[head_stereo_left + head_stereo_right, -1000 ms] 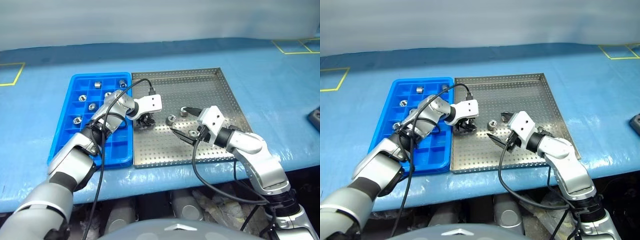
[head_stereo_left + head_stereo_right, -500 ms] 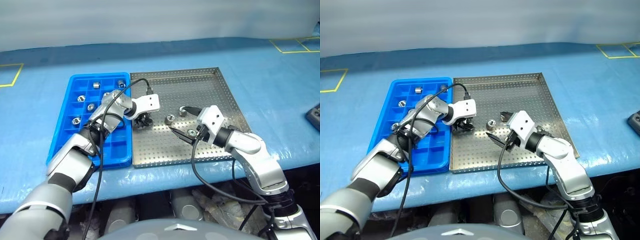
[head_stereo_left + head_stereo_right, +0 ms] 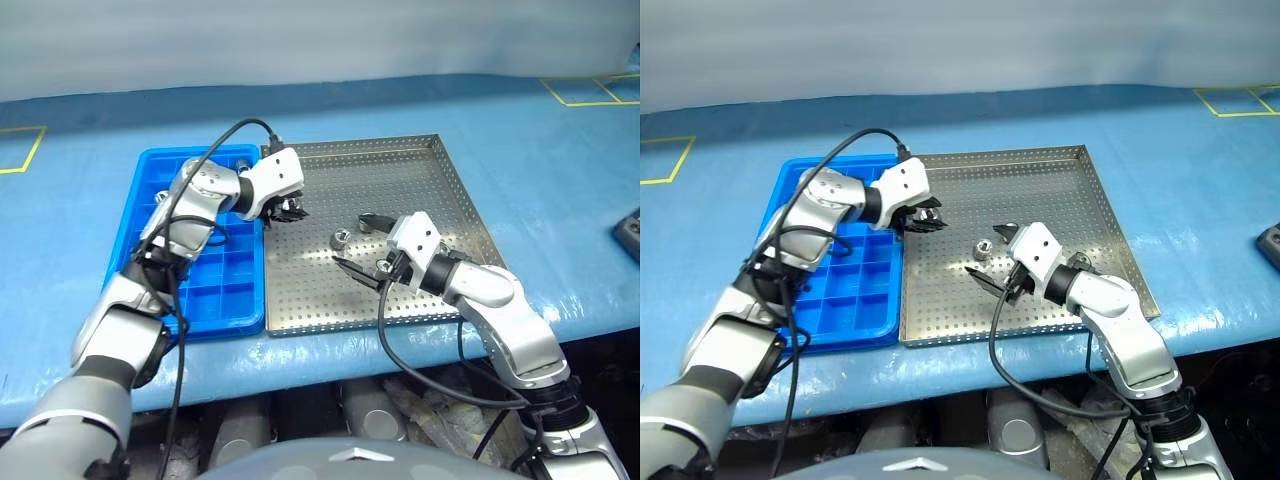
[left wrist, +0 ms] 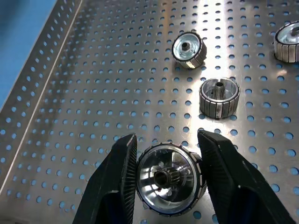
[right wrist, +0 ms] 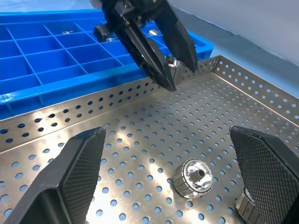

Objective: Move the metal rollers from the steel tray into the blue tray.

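Roller (image 4: pixel 169 178) clamped in the left hand (image 3: pixel 287 209), lifted clear of the steel tray (image 3: pixel 420 160) near its edge w/ the blue tray (image 3: pixel 150 190), prob. so it can clear the rim and drop into a compartment. Three more rollers lie on the steel tray; one (image 5: pixel 193 177) sits betw. the right hand's (image 3: pixel 362 247) wide-spread, empty fingers, which hover low over the tray, looks staged for the next pick. Both trays sit side by side on the blue worktop (image 3: pixel 560 180), so the carry is short.
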Available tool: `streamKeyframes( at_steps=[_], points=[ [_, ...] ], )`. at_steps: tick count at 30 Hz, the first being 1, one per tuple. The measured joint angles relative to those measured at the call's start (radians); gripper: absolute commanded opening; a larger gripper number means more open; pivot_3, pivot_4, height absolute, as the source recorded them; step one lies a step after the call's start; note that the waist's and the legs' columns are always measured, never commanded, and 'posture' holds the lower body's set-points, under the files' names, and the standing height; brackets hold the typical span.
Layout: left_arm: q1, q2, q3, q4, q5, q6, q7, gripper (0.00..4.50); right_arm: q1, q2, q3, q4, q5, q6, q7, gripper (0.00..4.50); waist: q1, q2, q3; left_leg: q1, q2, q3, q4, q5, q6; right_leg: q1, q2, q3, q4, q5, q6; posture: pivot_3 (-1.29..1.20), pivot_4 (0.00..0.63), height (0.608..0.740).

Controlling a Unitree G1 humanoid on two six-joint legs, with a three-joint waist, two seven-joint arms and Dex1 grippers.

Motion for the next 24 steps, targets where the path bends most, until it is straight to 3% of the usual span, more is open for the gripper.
streamKeyframes(
  at_steps=[10, 15, 20, 24],
  points=[
    [0.263, 0.274, 0.130, -0.419, -0.058, 0.133, -0.004, 1.75, -0.060, 0.006, 0.050, 0.050, 0.001, -0.012, 0.070, 4.50, 0.028, 0.000, 0.000, 0.000, 0.000, -0.001, 0.000, 0.000, 0.000, 0.000, 0.000, -0.001, 0.000, 0.000, -0.001, -0.07, 0.150, 0.740],
    [0.399, 0.351, 0.239, -0.579, -0.082, 0.222, 0.037, 1.75, -0.091, 0.026, 0.071, 0.077, 0.017, -0.020, 0.117, 4.50, 0.078, 0.000, 0.000, 0.000, 0.000, -0.001, 0.000, 0.000, 0.000, 0.000, 0.000, -0.003, 0.000, -0.001, -0.001, -0.02, 0.150, 0.740],
    [0.593, 0.365, 0.396, -0.742, -0.097, 0.343, 0.126, 1.75, -0.116, 0.040, 0.084, 0.083, 0.045, -0.021, 0.166, 4.50, 0.117, 0.000, 0.000, 0.000, 0.000, -0.002, -0.001, 0.000, 0.000, 0.001, -0.001, -0.004, -0.001, -0.001, -0.002, 0.01, 0.150, 0.740],
    [0.728, 0.301, 0.506, -0.856, -0.126, 0.466, 0.198, 1.75, -0.123, 0.039, 0.097, 0.083, 0.048, -0.018, 0.185, 4.50, 0.138, -0.001, 0.001, 0.000, 0.000, -0.003, -0.001, 0.000, 0.000, 0.001, -0.001, -0.006, -0.001, -0.001, -0.002, 0.03, 0.150, 0.740]
  ],
)
